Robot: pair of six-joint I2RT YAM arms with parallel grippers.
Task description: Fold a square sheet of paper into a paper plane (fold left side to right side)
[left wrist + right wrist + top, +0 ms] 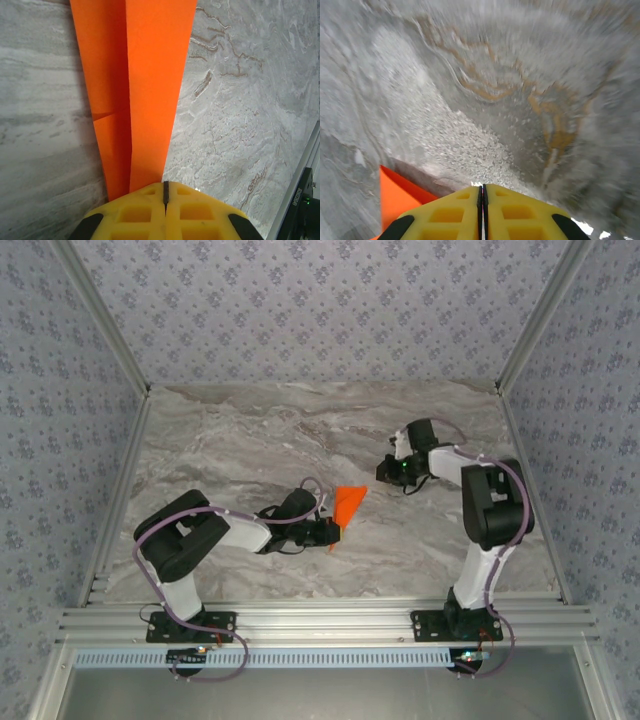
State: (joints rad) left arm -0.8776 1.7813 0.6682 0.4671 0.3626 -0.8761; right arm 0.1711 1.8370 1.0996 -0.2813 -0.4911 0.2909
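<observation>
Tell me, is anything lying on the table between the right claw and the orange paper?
Nothing. In the top view, the stretch of marble table between the right gripper and the orange paper is bare.

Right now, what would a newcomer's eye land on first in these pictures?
The folded orange paper, bright against the grey marbled table, near its middle. The left gripper presses down on its narrow end, jaws shut. The right gripper sits apart to the paper's right, slightly open.
</observation>
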